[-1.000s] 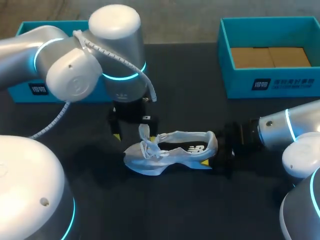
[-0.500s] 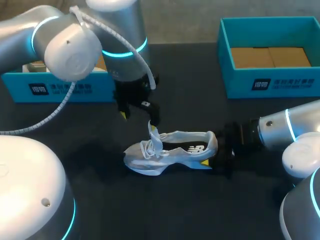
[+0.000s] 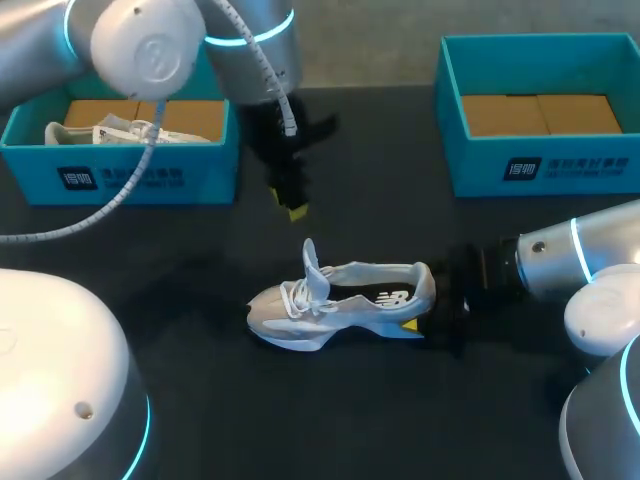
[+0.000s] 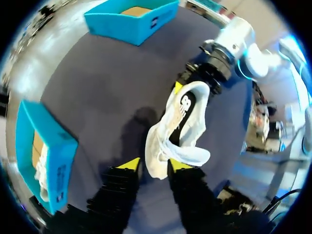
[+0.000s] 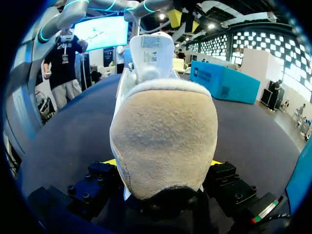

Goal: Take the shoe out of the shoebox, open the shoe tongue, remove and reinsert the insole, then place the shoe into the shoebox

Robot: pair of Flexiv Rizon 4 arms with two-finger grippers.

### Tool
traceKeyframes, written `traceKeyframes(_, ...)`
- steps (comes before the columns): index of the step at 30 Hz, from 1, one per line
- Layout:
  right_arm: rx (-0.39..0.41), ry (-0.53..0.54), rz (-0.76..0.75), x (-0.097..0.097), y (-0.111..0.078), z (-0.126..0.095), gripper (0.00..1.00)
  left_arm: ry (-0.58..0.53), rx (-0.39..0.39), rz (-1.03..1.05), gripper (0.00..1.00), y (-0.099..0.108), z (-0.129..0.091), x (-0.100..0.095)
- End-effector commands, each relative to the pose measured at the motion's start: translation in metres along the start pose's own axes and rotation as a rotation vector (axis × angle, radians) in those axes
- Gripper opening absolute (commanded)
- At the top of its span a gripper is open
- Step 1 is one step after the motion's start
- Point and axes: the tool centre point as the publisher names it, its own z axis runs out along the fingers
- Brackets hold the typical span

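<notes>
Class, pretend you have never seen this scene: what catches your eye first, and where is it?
A white shoe lies in the middle of the black table, its tongue standing up and its heel clamped by the right gripper. The left gripper hangs open above it, near the left teal box, where a second shoe rests.

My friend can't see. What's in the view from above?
A white shoe sits on a dark table, its heel gripped by the right gripper. The left gripper hangs open above its raised tongue. Behind stand the left box and the right box, both blue.
</notes>
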Motion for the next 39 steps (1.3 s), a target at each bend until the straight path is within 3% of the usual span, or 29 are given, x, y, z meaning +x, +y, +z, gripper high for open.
traceKeyframes(1, 0.006, -0.001, 0.000, 0.000, 0.001, 0.003, 0.00, 0.034, -0.072, 0.237, 0.00, -0.017, 0.003, 0.001)
traceKeyframes(12, 0.006, -0.001, 0.000, 0.000, 0.001, 0.003, 0.00, 0.074, -0.060, 0.408, 0.00, -0.039, 0.014, 0.031)
traceKeyframes(21, 0.006, -0.001, 0.000, 0.000, 0.001, 0.003, 0.00, 0.079, -0.043, 0.455, 0.00, -0.055, 0.038, 0.057)
traceKeyframes(34, 0.006, -0.001, 0.000, 0.000, 0.001, 0.003, 0.00, 0.142, -0.075, 0.491, 0.00, -0.058, 0.075, 0.082)
traceKeyframes(39, 0.006, -0.001, 0.000, 0.000, 0.001, 0.003, 0.00, 0.142, -0.075, 0.491, 0.00, -0.058, 0.075, 0.082)
